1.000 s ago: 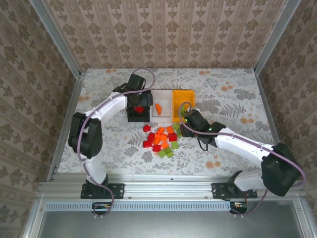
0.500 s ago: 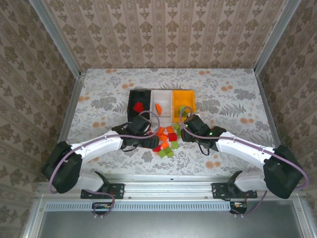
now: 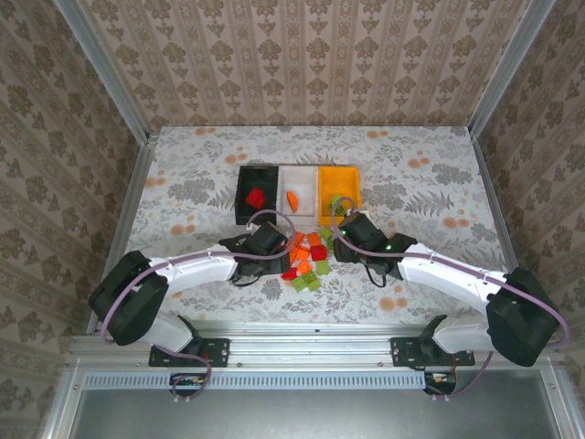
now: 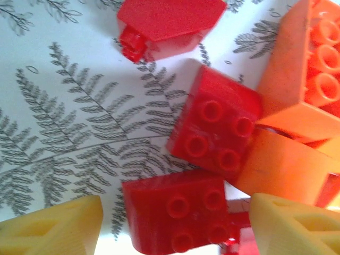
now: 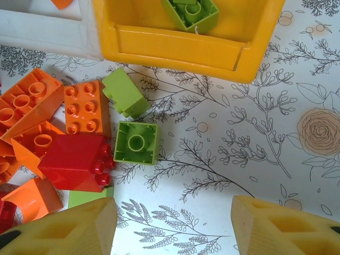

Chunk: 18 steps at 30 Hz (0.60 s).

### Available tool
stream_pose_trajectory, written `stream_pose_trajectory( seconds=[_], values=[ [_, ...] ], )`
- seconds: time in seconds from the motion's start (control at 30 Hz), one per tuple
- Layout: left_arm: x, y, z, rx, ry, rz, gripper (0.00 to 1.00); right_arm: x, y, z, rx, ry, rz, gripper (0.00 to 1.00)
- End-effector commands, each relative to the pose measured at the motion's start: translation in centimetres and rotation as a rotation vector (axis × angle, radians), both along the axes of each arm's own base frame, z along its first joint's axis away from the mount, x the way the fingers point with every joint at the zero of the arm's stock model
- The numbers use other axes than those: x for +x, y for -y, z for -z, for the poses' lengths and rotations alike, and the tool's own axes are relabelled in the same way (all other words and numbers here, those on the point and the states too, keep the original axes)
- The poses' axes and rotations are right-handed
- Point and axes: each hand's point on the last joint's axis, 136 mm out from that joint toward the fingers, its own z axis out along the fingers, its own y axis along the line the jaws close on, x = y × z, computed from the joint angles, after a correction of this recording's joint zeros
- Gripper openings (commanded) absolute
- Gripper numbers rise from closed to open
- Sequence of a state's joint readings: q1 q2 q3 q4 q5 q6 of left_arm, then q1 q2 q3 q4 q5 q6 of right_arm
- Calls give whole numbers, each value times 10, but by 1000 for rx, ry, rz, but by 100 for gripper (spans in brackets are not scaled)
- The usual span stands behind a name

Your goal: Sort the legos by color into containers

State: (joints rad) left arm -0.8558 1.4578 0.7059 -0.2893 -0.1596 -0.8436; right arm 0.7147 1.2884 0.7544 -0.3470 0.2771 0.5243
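The legos [image 3: 307, 256] lie in a loose pile of red, orange and green in front of the containers: a black bin [image 3: 245, 181], a white bin [image 3: 299, 179] and an orange-yellow bin [image 3: 338, 179]. Each bin holds one color: red, orange and green. My left gripper [image 4: 177, 223] is low over the pile's left edge. Its open jaws straddle a red lego [image 4: 175, 212], with a narrow gap on each side. Another red lego [image 4: 215, 127] lies just beyond. My right gripper [image 5: 174, 223] stands open over bare table. An upturned green lego [image 5: 137, 142] lies ahead of it, near the yellow bin [image 5: 175, 48].
Orange bricks [image 4: 297, 79] crowd the right of the left gripper. A red brick [image 5: 74, 162] and orange bricks [image 5: 85, 109] lie to the left of the right gripper. The two grippers [image 3: 279, 254] [image 3: 343, 240] flank the pile. Open floral tabletop [image 3: 430, 183] spreads to both sides.
My left arm left the black bin, where a red brick now lies, and swung down to the pile's left edge; its jaws have narrowed around a red lego. The right gripper barely moved.
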Motion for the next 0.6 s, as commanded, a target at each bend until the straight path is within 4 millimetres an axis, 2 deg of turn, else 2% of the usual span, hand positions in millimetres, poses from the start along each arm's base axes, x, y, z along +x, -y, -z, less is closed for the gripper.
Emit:
stream_pose_trajectory(
  seconds=[0.0,0.47,0.57],
  values=[
    [3,-14,5,43,25,-56,72,-7,6,2,-16,-10,2,60],
    [1,-17,28,48,-5,-36,64,-5,2,3,-8,-12,-2,59],
    [5,-18,32,38,-12,-35,57,-5,2,2,-8,-11,-2,59]
  ],
)
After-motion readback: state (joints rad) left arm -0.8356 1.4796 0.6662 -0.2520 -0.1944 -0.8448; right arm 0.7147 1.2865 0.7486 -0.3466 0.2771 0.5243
